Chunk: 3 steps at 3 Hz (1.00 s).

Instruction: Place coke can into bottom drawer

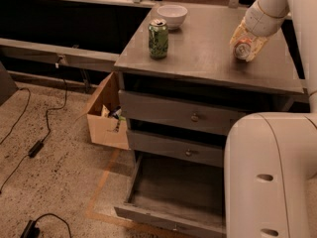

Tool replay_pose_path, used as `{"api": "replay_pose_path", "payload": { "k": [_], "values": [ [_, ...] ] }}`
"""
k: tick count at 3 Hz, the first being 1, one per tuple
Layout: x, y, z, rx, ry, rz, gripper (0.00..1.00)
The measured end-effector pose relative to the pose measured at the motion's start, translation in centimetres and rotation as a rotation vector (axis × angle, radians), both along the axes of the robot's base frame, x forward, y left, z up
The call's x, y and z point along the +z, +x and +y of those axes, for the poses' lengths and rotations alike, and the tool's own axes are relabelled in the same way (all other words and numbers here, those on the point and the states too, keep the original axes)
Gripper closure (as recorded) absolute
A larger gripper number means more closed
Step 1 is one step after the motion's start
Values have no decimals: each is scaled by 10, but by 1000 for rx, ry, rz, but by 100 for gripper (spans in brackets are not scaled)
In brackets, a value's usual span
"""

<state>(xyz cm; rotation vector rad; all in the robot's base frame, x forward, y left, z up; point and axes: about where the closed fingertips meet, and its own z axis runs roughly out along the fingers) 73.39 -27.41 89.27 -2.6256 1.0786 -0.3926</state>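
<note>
The small red-orange coke can with silver ends (242, 48) sits tilted at the right side of the grey cabinet top (208, 63), its silver end turned toward the camera. The pale two-finger gripper (245, 38) reaches down from the upper right and is at the can; its jaws are opening to let go of it, though whether the can is clear of the surface or touching it cannot be told.

The step in hand looks like the release: the can is being let go on the top. The wide, shallow grey bottom drawer (163, 221) stands pulled open well below, with nothing visible inside it. The two upper grey drawers with round knobs (193, 116) are closed.

The next move would call for letting go of the can fully and leaving it on the cabinet top. The robot's own bulky white arm link (267, 177) covers the drawer's right part.
</note>
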Motion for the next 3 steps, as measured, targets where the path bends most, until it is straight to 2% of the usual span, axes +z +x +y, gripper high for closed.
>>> {"api": "replay_pose_path", "payload": {
  "k": [2, 3],
  "values": [
    [7, -5, 13, -10, 20, 16, 7],
    [4, -8, 19, 6, 37, 35, 0]
  ]
}}
